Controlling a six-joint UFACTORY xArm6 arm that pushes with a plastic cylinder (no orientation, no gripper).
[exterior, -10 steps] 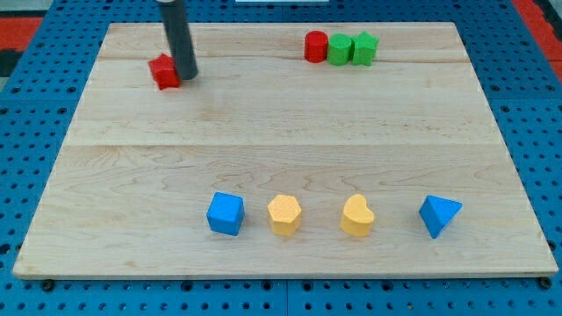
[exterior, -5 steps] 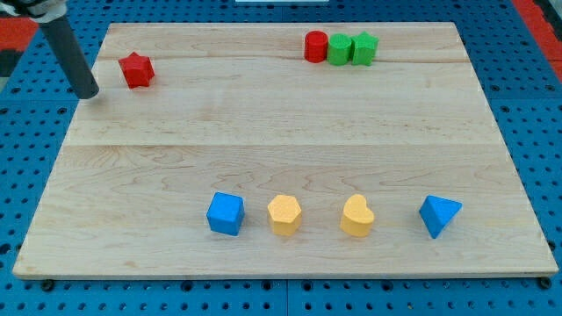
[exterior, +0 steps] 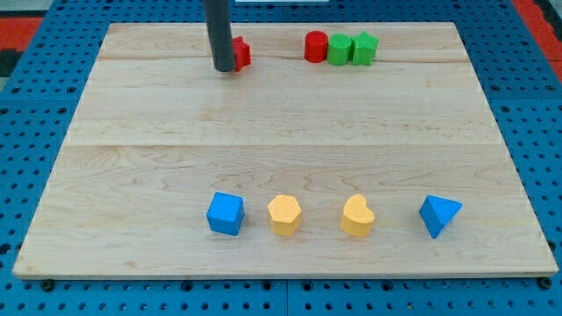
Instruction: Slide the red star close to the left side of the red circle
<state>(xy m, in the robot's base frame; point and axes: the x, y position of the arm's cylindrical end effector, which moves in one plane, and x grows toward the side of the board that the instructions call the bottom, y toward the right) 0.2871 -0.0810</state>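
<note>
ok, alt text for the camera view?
My tip touches the red star's left side, near the board's top; the red circle sits apart to its right. Six other blocks are on the board.

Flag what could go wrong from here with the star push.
1. My tip sits against the red star on its left, a little low; an off-centre push may spin it toward the view's top edge.
2. Overshoot could shove the red circle into the green blocks touching it.

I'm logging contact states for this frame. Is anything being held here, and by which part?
Nothing is held. My tip only presses against the view's left side of the red star, which it partly hides.
</note>
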